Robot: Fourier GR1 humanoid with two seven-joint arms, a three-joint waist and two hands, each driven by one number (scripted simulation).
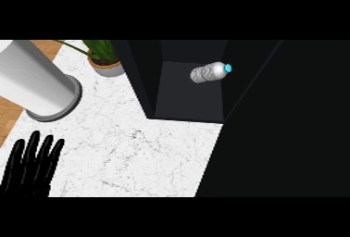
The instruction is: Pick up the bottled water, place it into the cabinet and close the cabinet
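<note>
While the bottle (209, 72) lies on its side inside the open dark cabinet (188, 104), its blue cap points toward the right wall. Left of the cabinet, a potted plant (104, 58) and a grey cylinder (37, 83) stand on the white marble counter (137, 152). At the lower left edge, the left hand (31, 164) rests open, fingers straight, holding nothing.

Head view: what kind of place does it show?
Probably a kitchen counter: a white marbled countertop, a dark open cabinet with a water bottle lying inside, and a potted plant at the back. The left robot hand rests open at the lower left.
</note>
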